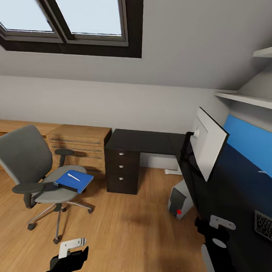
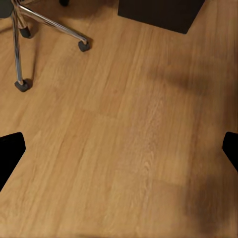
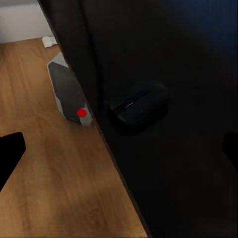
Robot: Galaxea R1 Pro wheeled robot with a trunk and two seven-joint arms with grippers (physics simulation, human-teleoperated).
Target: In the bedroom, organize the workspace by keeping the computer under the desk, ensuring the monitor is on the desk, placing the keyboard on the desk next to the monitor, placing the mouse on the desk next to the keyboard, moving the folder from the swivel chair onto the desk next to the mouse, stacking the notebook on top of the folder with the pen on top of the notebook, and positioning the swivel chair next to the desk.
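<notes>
The grey swivel chair (image 1: 29, 165) stands on the floor at the left, apart from the black desk (image 1: 147, 141). The blue folder (image 1: 73, 181) lies on its seat with the whitish pen (image 1: 73, 177) on top; the notebook is out of view. The monitor (image 1: 208, 142) stands on the desk, pale back toward me. The grey computer (image 1: 179, 201) sits on the floor by the desk edge. The keyboard (image 1: 265, 225) lies at the far right. The dark mouse (image 3: 139, 106) rests on the desk below my open right gripper (image 3: 119, 148). Over bare floor, my left gripper (image 2: 119, 153) is open and holds nothing.
A black drawer pedestal (image 1: 121, 171) stands under the desk's far wing, with a wooden drawer unit (image 1: 81, 148) beside it. White shelves (image 1: 251, 98) hang above the blue back panel (image 1: 252, 143). Wooden floor (image 1: 126, 232) stretches between chair and desk. The chair's chrome base (image 2: 49, 22) is near my left gripper.
</notes>
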